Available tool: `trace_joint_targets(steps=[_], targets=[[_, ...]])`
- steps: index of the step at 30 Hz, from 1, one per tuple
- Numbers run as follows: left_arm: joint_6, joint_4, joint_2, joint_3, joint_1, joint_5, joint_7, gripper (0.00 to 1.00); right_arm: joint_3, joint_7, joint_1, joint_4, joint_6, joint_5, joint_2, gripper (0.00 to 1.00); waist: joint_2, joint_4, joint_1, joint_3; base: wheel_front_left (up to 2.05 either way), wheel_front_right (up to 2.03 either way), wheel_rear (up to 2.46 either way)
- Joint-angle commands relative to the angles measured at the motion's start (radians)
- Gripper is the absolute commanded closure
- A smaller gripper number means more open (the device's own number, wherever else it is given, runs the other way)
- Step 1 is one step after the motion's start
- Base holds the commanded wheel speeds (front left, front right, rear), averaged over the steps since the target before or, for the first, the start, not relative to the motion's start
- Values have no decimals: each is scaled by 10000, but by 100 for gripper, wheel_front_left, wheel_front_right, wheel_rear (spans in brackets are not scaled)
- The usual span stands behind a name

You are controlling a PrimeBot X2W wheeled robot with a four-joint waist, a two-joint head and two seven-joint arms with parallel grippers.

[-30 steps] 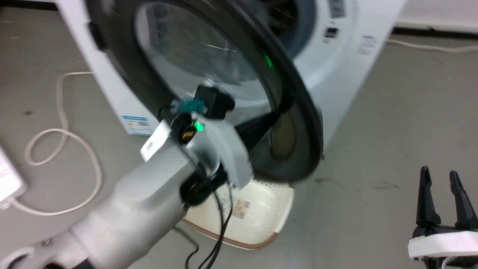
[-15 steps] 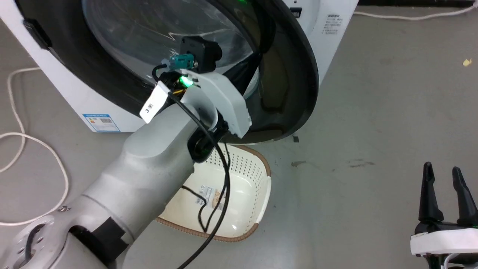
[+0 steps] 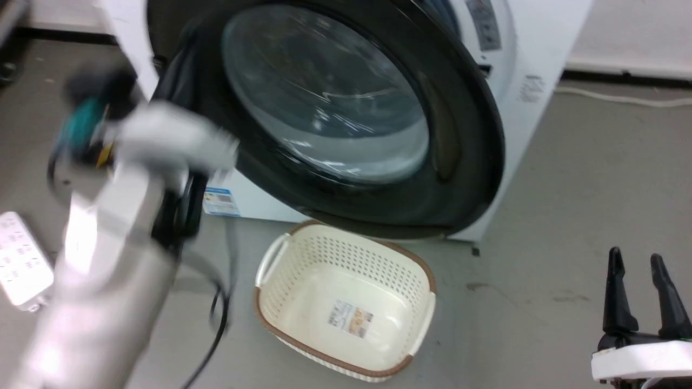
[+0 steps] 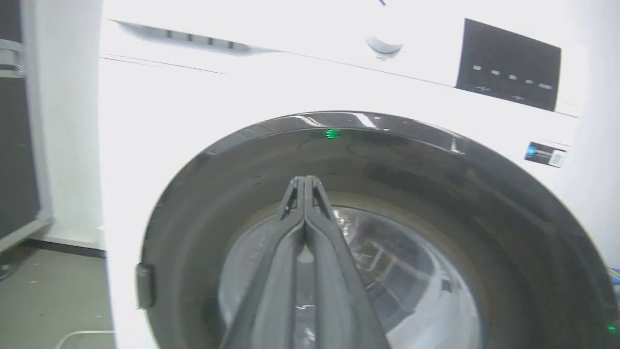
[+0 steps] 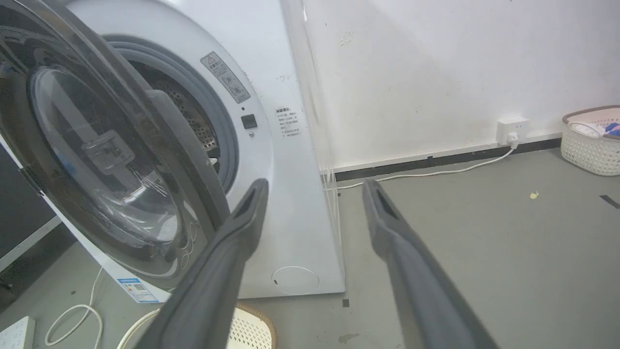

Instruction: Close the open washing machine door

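The washing machine door (image 4: pixel 436 184) (ajar) faces the left jaws, pressed together; right jaws, parted, stand clear.

Soft, even indoor light. In the head view the left arm (image 3: pixel 108 227) is smeared by motion blur, the basket (image 3: pixel 346 256) sharp. The washing machine (image 4: pixel 193 97) front burns out to white in the left wrist view. Glare streaks cross the washing machine door (image 3: pixel 335 119) glass. The right wrist view is crisp.
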Motion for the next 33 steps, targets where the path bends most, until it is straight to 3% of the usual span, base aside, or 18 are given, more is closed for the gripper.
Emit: trace_joint_targets(steps=[1,5,8,14,21,22,23,24,25,30,33], targets=[[132,-243,-76,196,585,221,-40,100,12,-45,150,14,8,-53,-16,0,0,268,1,-253,0,0,0],[516,-1588,-119,1688,2804,1515,-41,100,92,-45,261,79,8,-56,-16,0,0,429,1,-469,0,0,0],[273,-2047,-278,2197,4146,2127,-42,100,158,-45,334,102,8,-49,-16,0,0,483,1,-580,0,0,0],[-642,-1537,-406,1981,5886,2524,-42,100,284,-45,562,142,8,-31,-16,0,0,525,1,-821,0,0,0],[-785,-1178,-635,2184,6630,2614,-43,100,343,-45,736,197,8,80,-16,0,0,643,1,-858,0,0,0],[-740,-1207,-686,2301,6663,2643,-43,88,373,-45,742,200,8,63,-16,0,0,653,1,-856,0,0,0],[-704,-1271,-753,2439,6694,2666,-43,54,420,-45,749,226,8,46,-16,0,0,658,1,-859,0,0,0],[-673,-1336,-819,2562,6739,2701,-43,0,443,-45,749,245,8,26,-16,64,0,662,1,-869,0,0,0],[-640,-1386,-884,2666,6786,2737,-43,0,467,-45,752,252,8,-51,-16,100,0,669,1,-878,0,0,0],[-694,-1782,-1214,3042,6901,2991,-43,0,368,-45,572,44,8,-571,-16,100,0,741,1,-902,0,0,0],[-725,-1937,-1346,3176,6969,3194,-43,0,962,-37,95,58,8,-910,-16,100,0,738,1,-863,0,0,0]])
